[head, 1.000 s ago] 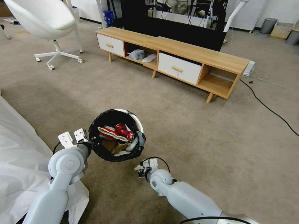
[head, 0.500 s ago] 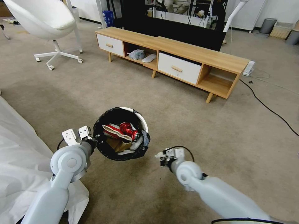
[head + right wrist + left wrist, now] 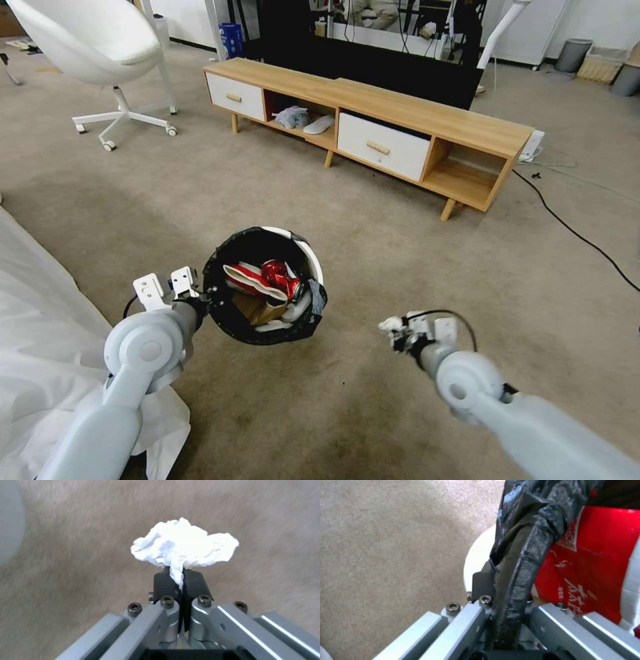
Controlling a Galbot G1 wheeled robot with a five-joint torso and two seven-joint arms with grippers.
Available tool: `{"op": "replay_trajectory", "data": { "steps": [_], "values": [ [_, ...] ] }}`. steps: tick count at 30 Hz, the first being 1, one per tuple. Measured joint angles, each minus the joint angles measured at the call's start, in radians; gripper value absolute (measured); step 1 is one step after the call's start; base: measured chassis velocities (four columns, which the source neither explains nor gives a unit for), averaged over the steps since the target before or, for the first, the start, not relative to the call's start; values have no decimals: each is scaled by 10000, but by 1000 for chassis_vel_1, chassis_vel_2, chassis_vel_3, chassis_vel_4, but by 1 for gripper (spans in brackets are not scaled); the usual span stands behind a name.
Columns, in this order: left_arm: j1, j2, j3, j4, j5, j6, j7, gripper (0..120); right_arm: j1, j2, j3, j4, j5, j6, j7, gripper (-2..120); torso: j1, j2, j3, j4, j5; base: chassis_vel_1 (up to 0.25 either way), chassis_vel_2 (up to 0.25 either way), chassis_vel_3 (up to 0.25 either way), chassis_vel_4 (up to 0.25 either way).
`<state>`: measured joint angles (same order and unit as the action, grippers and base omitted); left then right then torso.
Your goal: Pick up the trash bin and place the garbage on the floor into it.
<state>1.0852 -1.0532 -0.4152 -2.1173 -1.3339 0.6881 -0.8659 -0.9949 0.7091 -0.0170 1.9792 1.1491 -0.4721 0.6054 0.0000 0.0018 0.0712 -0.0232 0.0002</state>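
Head view: the bin (image 3: 303, 250) hangs off the carpet, held at its rim by the left gripper (image 3: 203, 301); can (image 3: 280, 279) and wrapper (image 3: 250, 280) lie inside. The right gripper (image 3: 393, 328) is well right of the bin. Left wrist view: jaws clamp mostly crinkly liner (image 3: 523, 562), which could slide and tip the bin. Right wrist view: jaws pinch only a twisted tail of tissue (image 3: 183, 545); it could tear free short of the bin.

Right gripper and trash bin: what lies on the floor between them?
Nothing: the head view shows bare carpet between the right gripper, pinching a tissue, and the trash bin.
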Motion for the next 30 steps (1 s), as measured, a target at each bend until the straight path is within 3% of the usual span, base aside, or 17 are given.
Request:
{"op": "replay_trajectory", "data": {
  "steps": [4, 7, 12, 14, 18, 19, 20, 22, 23, 24, 25, 27, 28, 30],
  "values": [
    [-16, 18, 64, -26, -193, 49, -78, 0, -53, -333, 463, 417, 97, 15, -27, 0, 0, 0, -1, -8, -4, 0, 0, 0, 0],
    [-47, 12, 154, -29, -410, 89, -268, 0, -134, -663, 896, 790, 163, 30, -125, 0, 0, 1, -1, 2, 3, 0, 0, 0, 0],
    [-552, -303, 934, 383, -1077, 228, -1027, 0, -1484, -1701, 2742, 1709, -96, 325, -687, 0, 0, 1, -1, -10, 0, 0, 0, 0, 0],
    [-632, -400, 1091, 472, -1212, 241, -1194, 0, -1759, -1860, 3059, 1835, -218, 419, -851, 0, 0, 0, -1, -9, 4, 0, 0, 0, 0],
    [-978, -767, 1842, 859, -1483, 221, -1749, 0, -2710, -2405, 4201, 2223, -830, 759, -1469, 0, 0, 0, -1, -5, 0, 0, 0, 0, 0],
    [-1220, -1007, 2245, 1107, -1594, 177, -2036, 0, -3142, -2638, 4762, 2432, -1048, 883, -1778, 0, 0, -3, 0, -4, 1, 0, 0, 0, 0],
    [-1220, -1007, 2245, 1107, -1594, 177, -2036, 0, -3142, -2638, 4762, 2432, -1048, 883, -1778, 0, 0, -3, 0, -4, 1, 0, 0, 0, 0],
    [-1851, -1737, 2924, 1701, -1869, 105, -2428, 0, -4059, -3138, 5975, 2840, -1281, 1238, -2389, 0, 0, -2, 1, -3, 3, 0, 0, 0, 0],
    [-1851, -1737, 2924, 1701, -1869, 105, -2428, 0, -4059, -3138, 5975, 2840, -1281, 1238, -2389, 0, 0, -2, 1, -3, 3, 0, 0, 0, 0],
    [-2170, -2130, 3121, 1979, -2022, 92, -2625, 0, -4572, -3425, 6627, 2998, -1372, 1377, -2717, 0, 0, -2, 1, -6, -1, 0, 0, 0, 0],
    [-2170, -2130, 3121, 1979, -2022, 92, -2625, 0, -4572, -3425, 6627, 2998, -1372, 1377, -2717, 0, 0, -2, 1, -6, -1, 0, 0, 0, 0],
    [-2683, -2870, 3408, 2467, -2200, 91, -2835, 0, -5852, -3951, 8049, 3353, -1652, 1733, -3520, 0, 0, -2, 0, -6, 0, 0, 0, 0, 0],
    [-2683, -2870, 3408, 2467, -2200, 91, -2835, 0, -5852, -3951, 8049, 3353, -1652, 1733, -3520, 0, 0, -2, 0, -6, 0, 0, 0, 0, 0],
    [-2974, -3367, 3563, 2769, -2258, 91, -2981, 0, -6802, -4225, 8899, 3659, -1699, 1860, -3843, 0, 0, -2, 0, -5, 0, 0, 0, 0, 0]
  ]
}}
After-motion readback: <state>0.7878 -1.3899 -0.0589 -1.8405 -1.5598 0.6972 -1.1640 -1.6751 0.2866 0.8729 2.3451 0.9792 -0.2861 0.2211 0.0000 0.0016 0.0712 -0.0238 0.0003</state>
